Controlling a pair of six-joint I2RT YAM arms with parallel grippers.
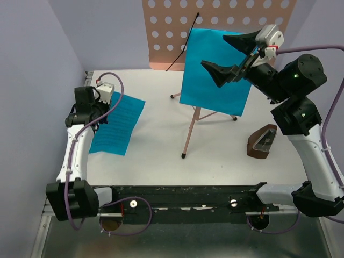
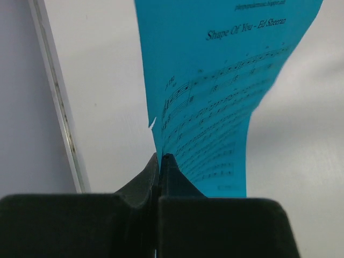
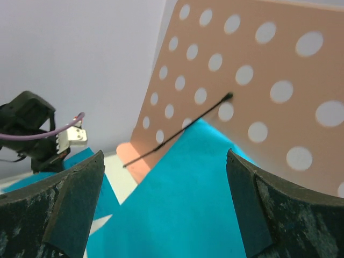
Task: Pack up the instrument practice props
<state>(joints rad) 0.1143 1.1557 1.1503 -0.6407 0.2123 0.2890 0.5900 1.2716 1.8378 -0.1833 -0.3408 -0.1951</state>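
1 sheet [image 1: 199, 54] rests on the stand [image 1: 215, 21], apparently at the table's [image 1: 156, 140] back; 2nd sheet [image 1: 119, 124] lies left, block [image 1: 262, 142] right.

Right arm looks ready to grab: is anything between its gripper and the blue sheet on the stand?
Nothing visible: the open right gripper faces the blue sheet directly. Only a thin black wire crosses by its top corner.

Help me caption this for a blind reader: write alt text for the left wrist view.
The left gripper is shut on the edge of a bright blue sheet of music headed "Shape Of You - Ed Sheeran". The sheet stretches away over the white table.
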